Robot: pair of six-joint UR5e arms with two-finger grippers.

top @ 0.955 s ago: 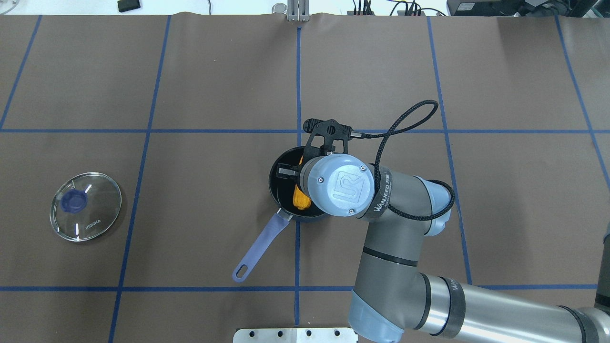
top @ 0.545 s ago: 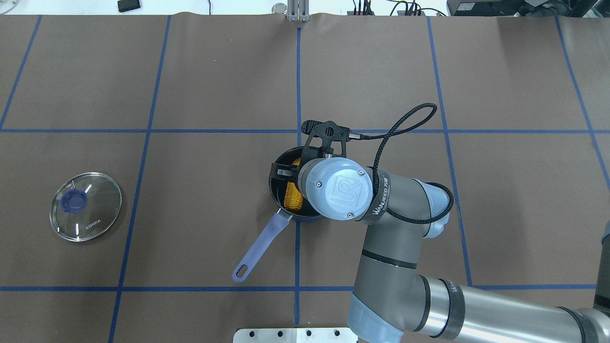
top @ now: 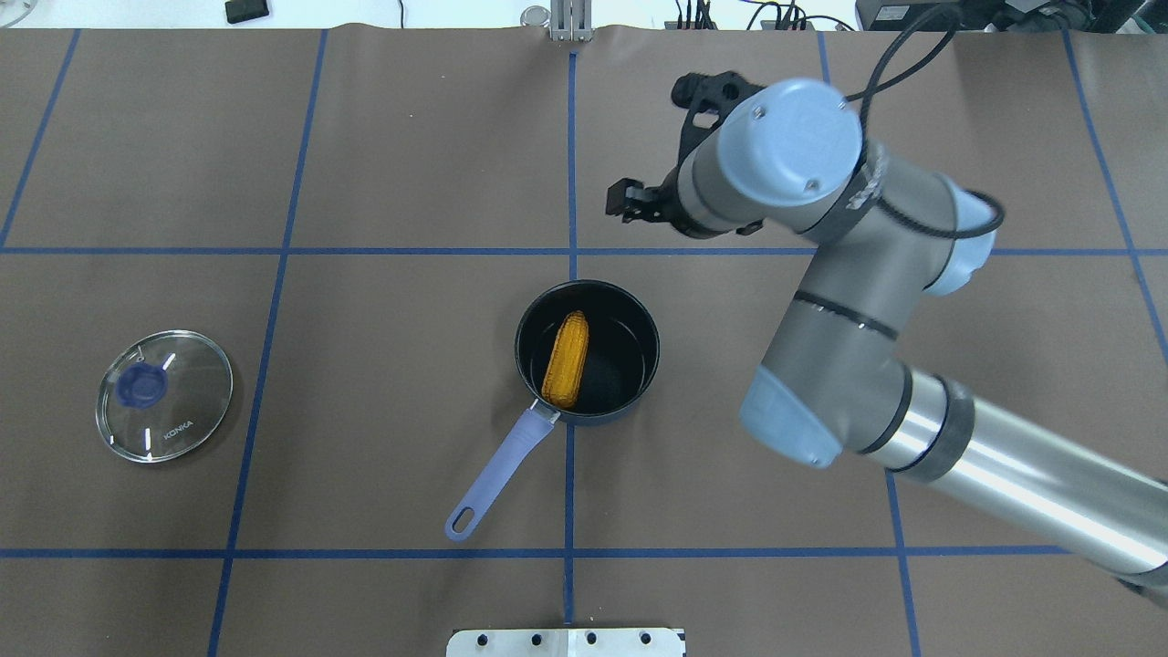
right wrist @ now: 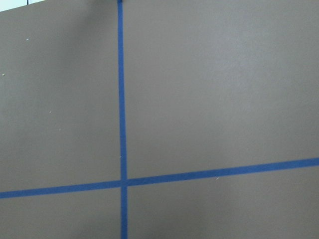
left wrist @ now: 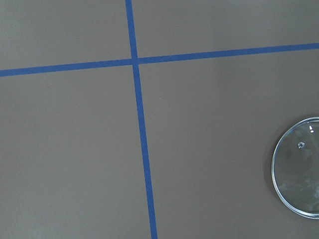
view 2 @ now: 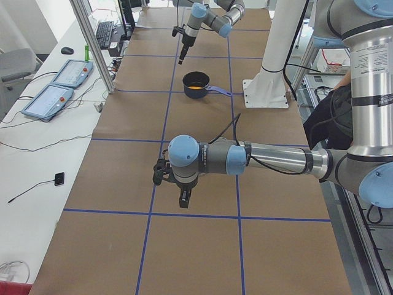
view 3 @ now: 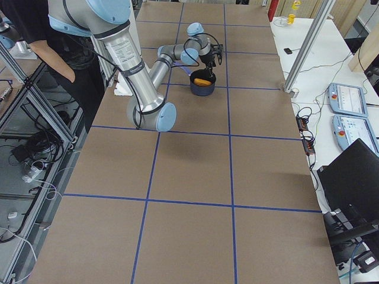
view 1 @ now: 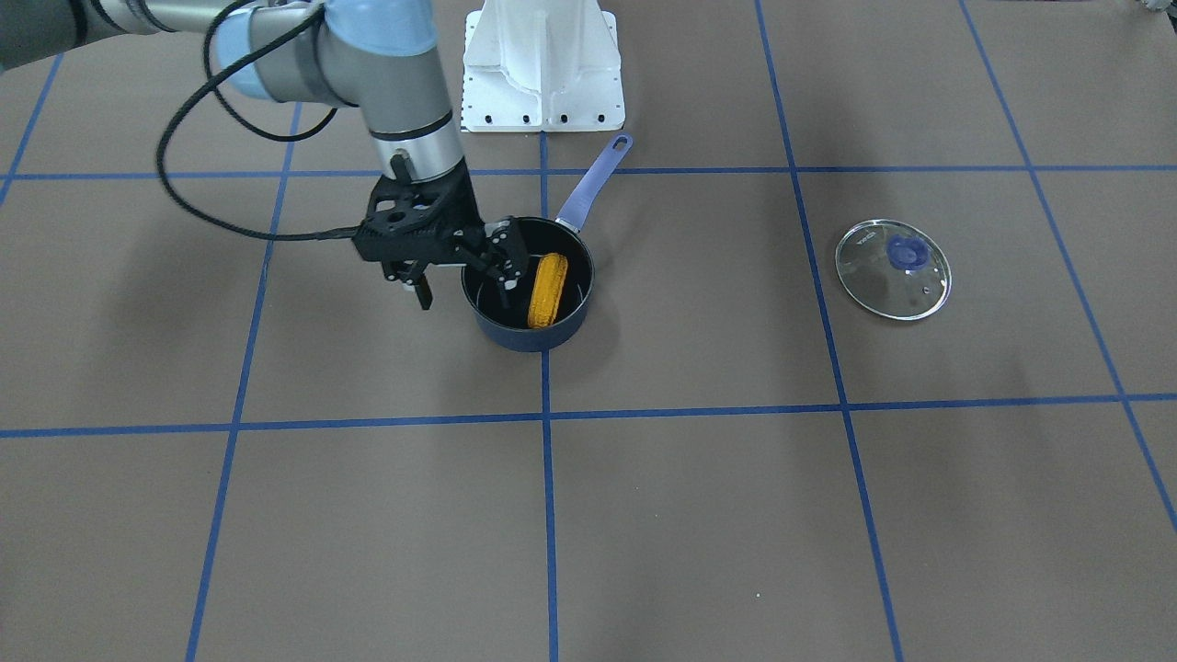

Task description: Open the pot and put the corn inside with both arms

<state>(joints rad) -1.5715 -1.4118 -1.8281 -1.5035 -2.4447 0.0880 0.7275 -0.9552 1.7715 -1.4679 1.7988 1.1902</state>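
Yellow-orange bumpy corn cob (top: 566, 360) lies loose inside the dark blue round pot (top: 607, 415) on the brown desk (top: 365, 365).
The right gripper (view 1: 464, 287) has its black fingers (view 1: 504, 276) spread and released. The front-facing view shows one finger overlapping the pot only in view, just beside the cob; overhead they sit beyond the pot. The cob lies flat, its long axis running from the lavender handle (top: 497, 474) toward the far rim. I cannot tell the state of the left gripper (view 2: 183, 198) fingers.
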